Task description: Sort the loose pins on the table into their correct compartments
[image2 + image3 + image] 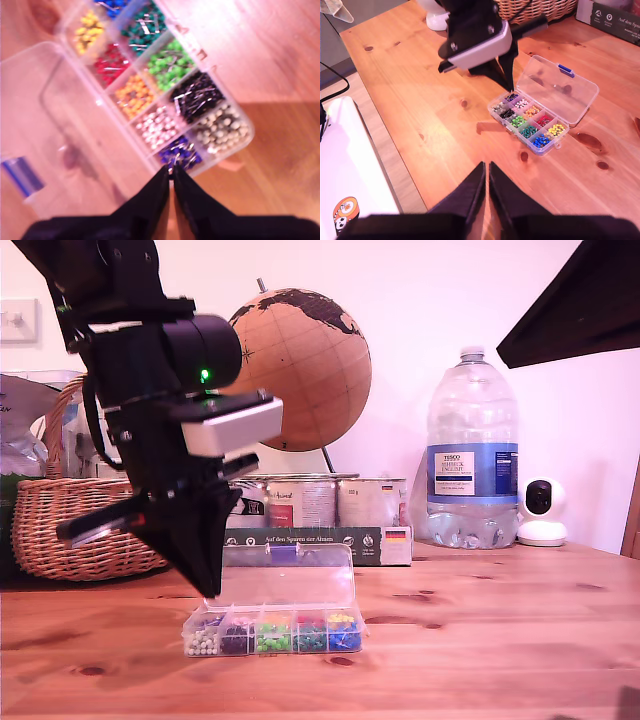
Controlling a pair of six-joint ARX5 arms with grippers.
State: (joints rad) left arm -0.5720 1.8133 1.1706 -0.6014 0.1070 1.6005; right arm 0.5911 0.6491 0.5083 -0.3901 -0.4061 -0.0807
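A low clear plastic box lies on the table with its lid folded open. Its compartments hold pins sorted by colour. My first gripper points down at the box's end on the exterior view's left. Its shut tips hang just over the dark blue-purple cell. I cannot tell whether a pin sits between them. My second gripper is shut and empty, high above the table, well away from the box. I can make out no loose pins on the wood.
Behind the box stand a wicker basket, a globe, tins, a flat green carton, a large water bottle and a small white camera. A dark arm part fills the exterior view's upper right.
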